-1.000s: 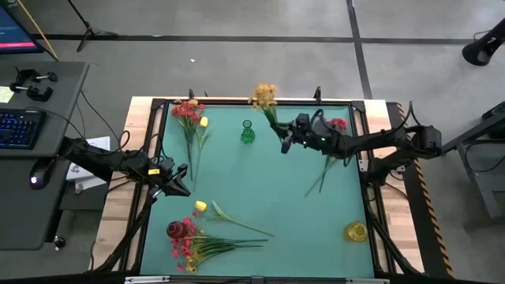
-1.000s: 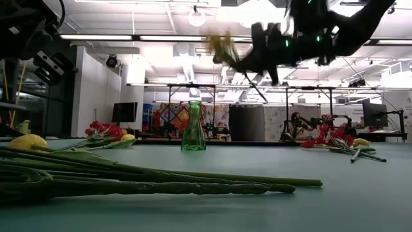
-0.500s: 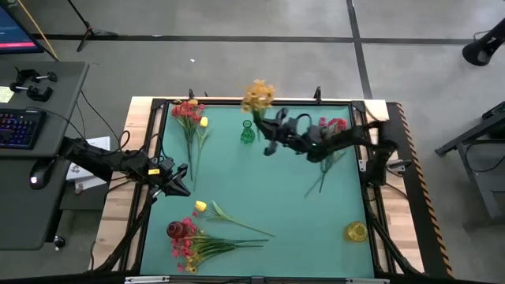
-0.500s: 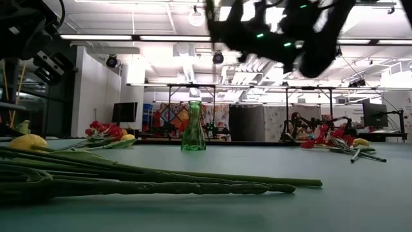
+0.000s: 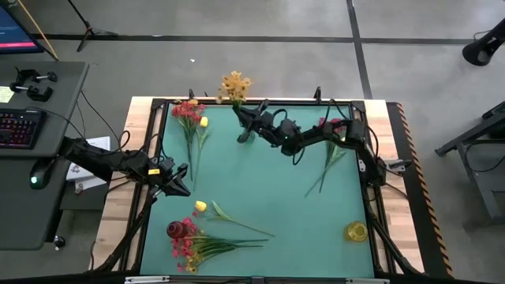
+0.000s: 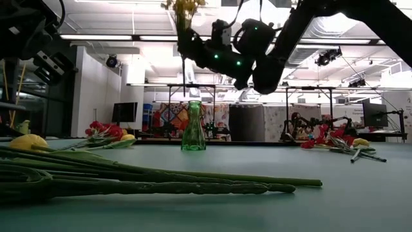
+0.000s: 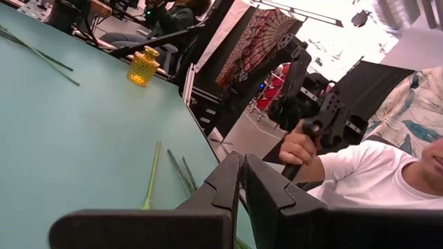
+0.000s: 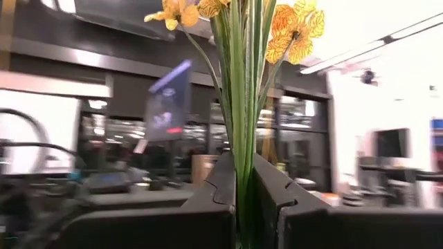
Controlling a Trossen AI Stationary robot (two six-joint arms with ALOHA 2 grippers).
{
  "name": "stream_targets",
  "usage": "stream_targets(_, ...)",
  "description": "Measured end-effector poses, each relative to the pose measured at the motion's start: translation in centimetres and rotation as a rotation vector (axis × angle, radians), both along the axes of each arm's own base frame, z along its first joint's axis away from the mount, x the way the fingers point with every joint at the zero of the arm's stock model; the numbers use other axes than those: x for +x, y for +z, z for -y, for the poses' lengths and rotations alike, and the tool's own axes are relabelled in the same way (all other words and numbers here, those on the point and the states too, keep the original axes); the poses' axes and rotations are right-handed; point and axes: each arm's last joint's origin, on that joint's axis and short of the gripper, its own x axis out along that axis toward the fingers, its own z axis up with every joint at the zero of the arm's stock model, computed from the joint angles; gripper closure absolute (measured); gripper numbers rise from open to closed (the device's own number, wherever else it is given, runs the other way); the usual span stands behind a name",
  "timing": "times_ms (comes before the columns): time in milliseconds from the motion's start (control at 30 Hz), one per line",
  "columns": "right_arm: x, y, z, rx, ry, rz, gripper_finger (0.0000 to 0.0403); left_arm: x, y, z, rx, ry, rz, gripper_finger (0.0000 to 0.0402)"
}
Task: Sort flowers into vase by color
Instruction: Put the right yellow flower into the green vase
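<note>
While the left end effector (image 5: 183, 183) waits pinched closed at the counter's (image 5: 268, 197) left edge, the right end effector (image 5: 243, 118) clamps an orange-yellow spray (image 5: 234, 85) by its stems, raised above the green vase (image 6: 193, 126).

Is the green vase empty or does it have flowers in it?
Empty: the green vase shows no stems; the orange spray hangs above, in the right gripper.
</note>
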Motion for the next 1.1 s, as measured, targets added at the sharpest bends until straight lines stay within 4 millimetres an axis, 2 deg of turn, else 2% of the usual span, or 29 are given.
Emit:
stream_targets(367, 0.1, -0.4, 0.1, -0.017, -0.171, -0.078, 0.0401, 0.0, 0.0, 0.0, 0.0, 0.0, 0.0, 0.039)
stream_targets(733, 0.4, -0.9, 0.0, -0.002, -0.201, -0.15, 0.0401, 0.0, 0.0, 0.0, 0.0, 0.0, 0.001, 0.039)
stream_targets(933, 0.6, -1.1, -1.4, 0.04, -0.286, -0.171, 0.0394, 0.0, 0.0, 0.0, 0.0, 0.0, 0.001, 0.039)
stream_targets(1100, 0.7, -1.3, -3.4, 0.053, -0.478, -0.247, 0.039, 0.0, 0.0, 0.0, 0.0, 0.0, 0.0, 0.039)
